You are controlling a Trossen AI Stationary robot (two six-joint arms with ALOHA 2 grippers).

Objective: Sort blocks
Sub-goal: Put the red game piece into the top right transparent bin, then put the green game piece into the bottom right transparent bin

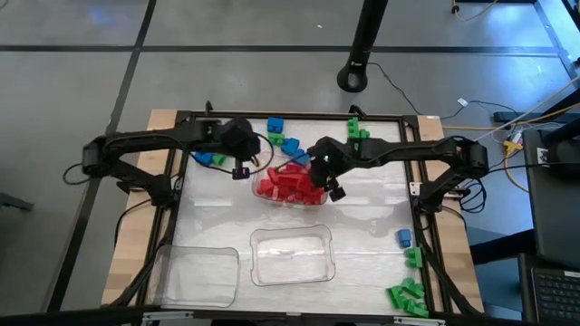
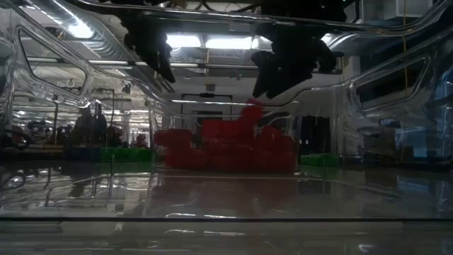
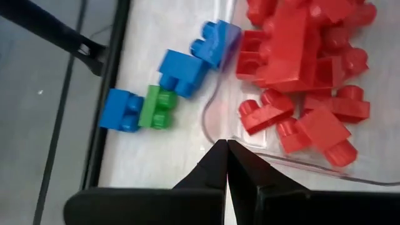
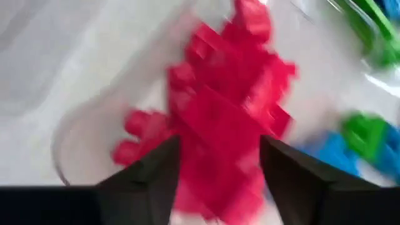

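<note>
From overhead I see the red blocks [image 1: 290,184] piled in a clear tray [image 1: 257,187] mid-table, while my left wrist view also shows the blue and green blocks [image 3: 164,94] lying just outside its wall. My right gripper [image 4: 219,165] hangs over the pile, fingers spread apart and holding nothing; my left gripper [image 3: 226,165] is pinched closed and empty at the tray's edge.

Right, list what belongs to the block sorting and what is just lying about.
Part of the job:
red blocks
blue blocks
green blocks
clear trays
right end effector, open over the red pile

Just lying about:
cables
stand base on the floor
</note>
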